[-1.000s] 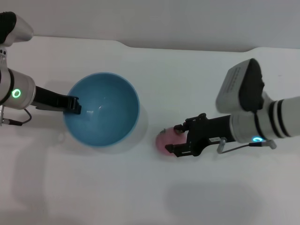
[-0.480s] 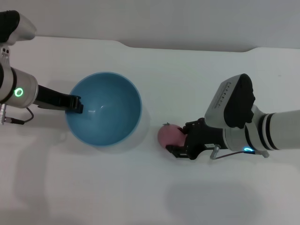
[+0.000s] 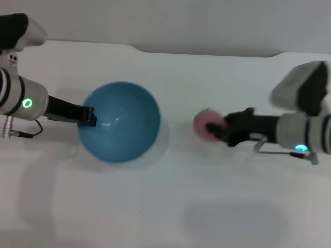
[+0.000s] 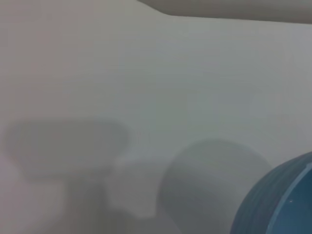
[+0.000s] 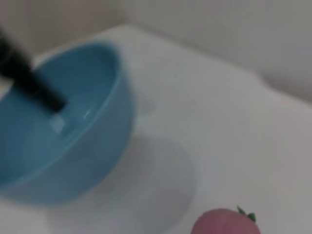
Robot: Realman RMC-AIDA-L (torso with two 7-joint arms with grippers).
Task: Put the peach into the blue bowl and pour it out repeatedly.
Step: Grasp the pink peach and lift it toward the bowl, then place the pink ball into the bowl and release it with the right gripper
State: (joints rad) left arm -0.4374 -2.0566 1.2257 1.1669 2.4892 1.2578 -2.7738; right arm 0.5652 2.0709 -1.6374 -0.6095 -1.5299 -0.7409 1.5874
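My right gripper (image 3: 216,129) is clenched on the peach (image 3: 205,124), which is lifted off the white table (image 3: 165,206) to the right of the blue bowl (image 3: 120,122). Head view is smeared there, so lift height is a guess. My left gripper (image 3: 89,115) is closed on the bowl's left rim, holding it upright.

Key relation: the bowl's opening lies to the left of the peach, with bare table between. The right arm is the nearer one, so the carry goes leftward over the near rim.

The right wrist view shows the peach's green leaf (image 5: 247,215) and an empty bowl interior. The left wrist view shows the bowl's outer wall, rim, part of its inside and shadow.
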